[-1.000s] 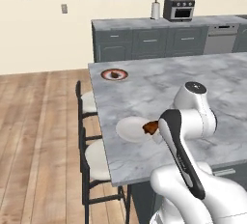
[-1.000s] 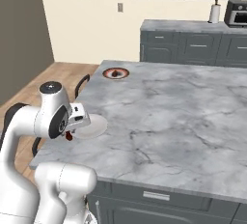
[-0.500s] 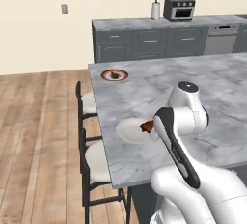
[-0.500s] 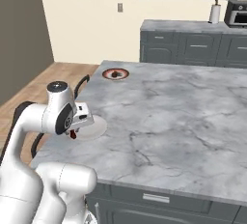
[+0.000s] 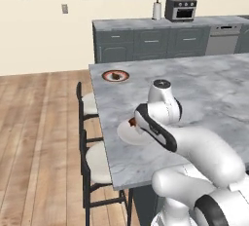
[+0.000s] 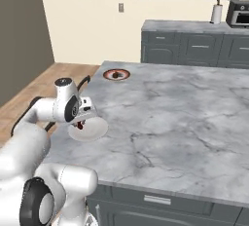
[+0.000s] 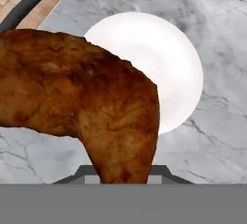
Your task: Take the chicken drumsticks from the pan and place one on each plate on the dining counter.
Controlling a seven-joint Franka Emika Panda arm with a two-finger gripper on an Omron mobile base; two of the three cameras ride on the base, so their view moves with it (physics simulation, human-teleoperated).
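A glossy brown drumstick (image 7: 82,107) hangs up close. Below it a plain white plate (image 7: 164,59) sits on the marble bench (image 7: 217,136), near its edge.

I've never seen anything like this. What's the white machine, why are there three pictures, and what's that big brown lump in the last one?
It is all a computer-drawn kitchen. The white machine is a robot arm on a base that drives. Two pictures come from cameras on that base, behind the arm to its left and right, looking over the marble counter. The third comes from a camera on the arm's hand, looking along its fingers. The brown lump is a roasted chicken drumstick, huge because it is so near that lens; the hand is shut on it, over a plain white plate near the counter's edge. Farther along sits a red-rimmed plate with something dark on it, likely the other drumstick. Stools stand beside the counter.
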